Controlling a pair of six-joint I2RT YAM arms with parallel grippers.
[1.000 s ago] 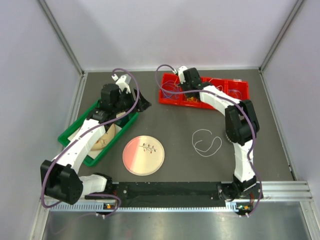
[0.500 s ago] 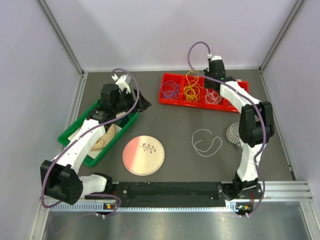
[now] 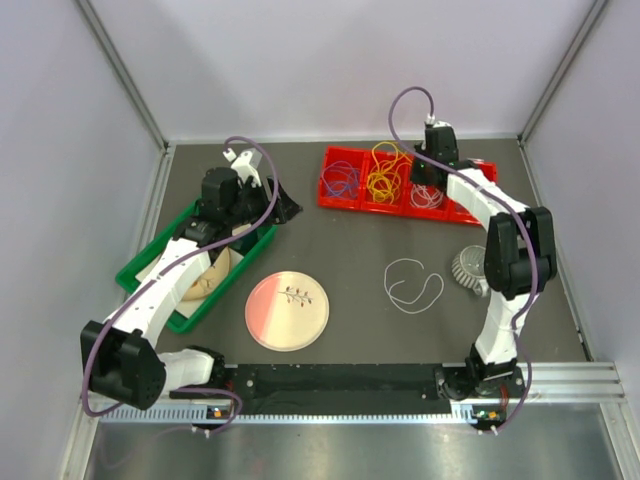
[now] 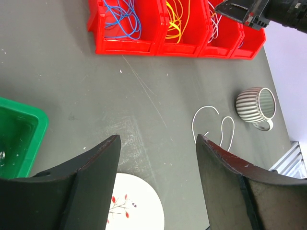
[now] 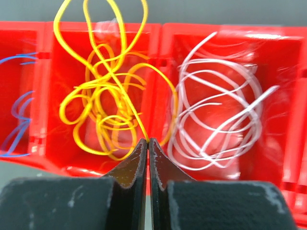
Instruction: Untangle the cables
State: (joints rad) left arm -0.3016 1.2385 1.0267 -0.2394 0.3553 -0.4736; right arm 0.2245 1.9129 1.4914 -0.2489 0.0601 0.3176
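A red divided tray (image 3: 352,201) at the back holds blue-purple cables (image 3: 342,180), yellow cables (image 3: 383,172) and white cables (image 3: 428,193) in separate compartments. My right gripper (image 3: 422,176) hovers over the yellow and white compartments. In the right wrist view it (image 5: 147,140) is shut on a strand of the yellow cables (image 5: 103,96), which rise out of the tray; the white cables (image 5: 216,115) lie to the right. One white cable (image 3: 412,283) lies loose on the table. My left gripper (image 4: 158,143) is open and empty above the table, left of the tray.
A striped cup (image 3: 466,268) stands upright right of the loose cable. A pink-white plate (image 3: 287,310) sits at front centre. A green bin (image 3: 150,265) with a beige object stands at the left under the left arm.
My right arm moved a short way right along the tray and now sits over the yellow and white compartments. The left arm has not moved.
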